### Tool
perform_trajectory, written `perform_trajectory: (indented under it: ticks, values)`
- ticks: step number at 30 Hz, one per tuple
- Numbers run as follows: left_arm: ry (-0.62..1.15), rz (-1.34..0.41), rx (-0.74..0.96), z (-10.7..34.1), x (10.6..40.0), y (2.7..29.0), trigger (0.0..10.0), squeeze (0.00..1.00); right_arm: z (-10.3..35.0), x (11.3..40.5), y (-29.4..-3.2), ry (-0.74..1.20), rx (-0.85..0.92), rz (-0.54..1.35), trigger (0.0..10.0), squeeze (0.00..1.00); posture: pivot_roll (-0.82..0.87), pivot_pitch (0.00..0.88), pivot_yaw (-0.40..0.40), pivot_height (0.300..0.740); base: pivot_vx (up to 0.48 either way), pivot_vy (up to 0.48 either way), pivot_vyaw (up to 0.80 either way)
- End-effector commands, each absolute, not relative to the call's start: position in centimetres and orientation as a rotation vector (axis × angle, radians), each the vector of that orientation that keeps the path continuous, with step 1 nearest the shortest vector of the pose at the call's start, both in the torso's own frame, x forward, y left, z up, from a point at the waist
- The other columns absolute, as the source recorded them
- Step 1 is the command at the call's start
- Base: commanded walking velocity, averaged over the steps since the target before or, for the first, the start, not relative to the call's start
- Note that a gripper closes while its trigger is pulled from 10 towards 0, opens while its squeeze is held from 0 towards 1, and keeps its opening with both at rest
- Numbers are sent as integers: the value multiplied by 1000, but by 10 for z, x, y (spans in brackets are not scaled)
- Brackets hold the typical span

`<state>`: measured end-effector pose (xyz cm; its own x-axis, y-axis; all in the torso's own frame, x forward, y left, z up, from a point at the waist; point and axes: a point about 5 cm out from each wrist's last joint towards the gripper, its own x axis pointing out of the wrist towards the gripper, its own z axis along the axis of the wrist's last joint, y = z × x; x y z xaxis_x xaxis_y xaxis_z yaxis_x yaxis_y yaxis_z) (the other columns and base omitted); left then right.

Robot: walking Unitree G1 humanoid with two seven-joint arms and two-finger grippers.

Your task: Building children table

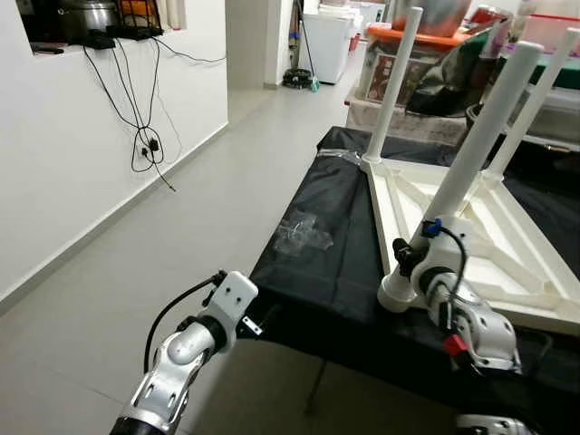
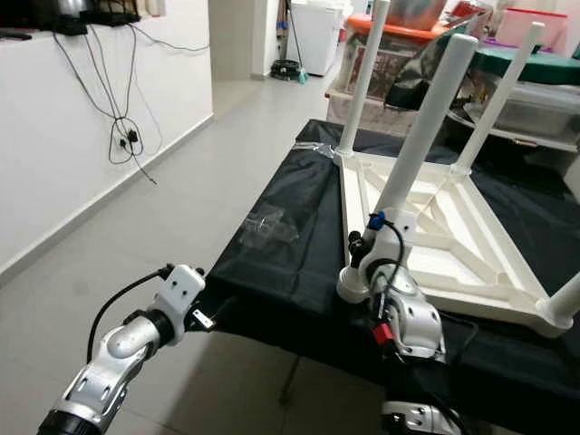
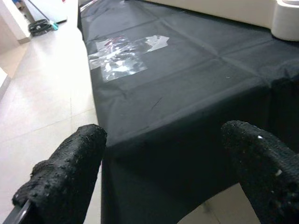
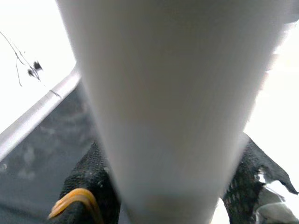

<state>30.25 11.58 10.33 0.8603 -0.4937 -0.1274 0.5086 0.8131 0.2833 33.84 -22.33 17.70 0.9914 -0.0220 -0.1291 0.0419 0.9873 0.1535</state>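
right hand (image 4: 161,196) grips table leg (image 1: 471,154) | left hand (image 3: 163,172) spread, empty

Blurred and cut off at top and bottom in the right wrist view: white table leg (image 4: 173,102), masking most of both fingers (image 4: 86,191). Hidden behind the right wrist in the eye views: right gripper's far finger. Cut by the picture's edge: upturned table frame (image 1: 507,263), far legs (image 1: 544,86). Too crumpled to identify: clear plastic wrap (image 1: 304,233) on the black cloth (image 1: 326,263). Rear of the fingers cropped on the left gripper (image 3: 163,172).
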Motion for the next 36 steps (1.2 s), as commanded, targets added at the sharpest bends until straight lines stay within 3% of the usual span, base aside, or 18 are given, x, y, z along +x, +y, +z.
perform_trajectory:
  ticks: [1,7,8,9,14,16,17,18,20,24,25,28,29,31,32,36]
  values:
    - [59,-546,323,101,301,114,10000,0,183,336,-222,72,125,136,10000,0,85,0,-98,740,0,0,0]
    - [50,-550,330,105,306,114,10000,0,189,338,-229,14,43,280,10000,0,96,0,-102,740,0,0,0]
    - [48,-548,331,105,306,114,10000,0,189,339,-226,0,57,290,235,0,101,0,-104,740,0,0,0]
    - [48,-547,332,106,306,115,10000,0,188,340,-224,-4,71,293,0,0,102,0,-105,740,0,0,0]
    - [47,-545,333,105,305,116,10000,0,179,343,-223,39,36,220,0,0,104,0,-105,740,0,0,0]
    - [49,-543,336,105,304,117,10000,0,158,346,-253,177,73,-234,0,0,106,0,-107,740,0,0,0]
    - [49,-543,336,105,304,117,10000,0,158,346,-253,177,73,-234,0,0,106,0,-107,740,0,0,0]
    - [50,-542,336,105,304,118,10000,0,150,342,-265,228,94,-411,0,0,106,0,-107,740,0,0,0]
    - [49,-541,335,105,305,117,10000,0,137,325,-255,260,116,-582,0,0,107,0,-100,740,0,0,0]
    - [47,-552,338,105,304,115,10000,0,136,315,-220,255,124,-518,0,0,101,0,-94,740,0,0,0]
    - [48,-553,338,105,305,115,10000,0,141,319,-208,225,125,-431,10000,0,101,0,-94,740,0,0,0]
    - [49,-554,339,105,306,115,10000,0,152,324,-196,167,127,-309,10000,0,98,0,-94,740,0,0,0]
    - [48,-554,339,105,306,115,10000,0,155,325,-200,145,133,-305,10000,1000,98,0,-94,740,0,0,0]
    - [48,-555,339,105,305,114,10000,0,161,329,-207,126,132,-324,10000,1000,98,0,-97,740,0,0,0]
    - [48,-555,338,105,305,114,10000,0,165,333,-211,120,126,-302,10000,0,98,0,-97,740,0,0,0]
    - [50,-550,333,104,304,115,10000,0,185,340,-216,45,142,-79,10000,0,99,0,-103,740,0,0,0]
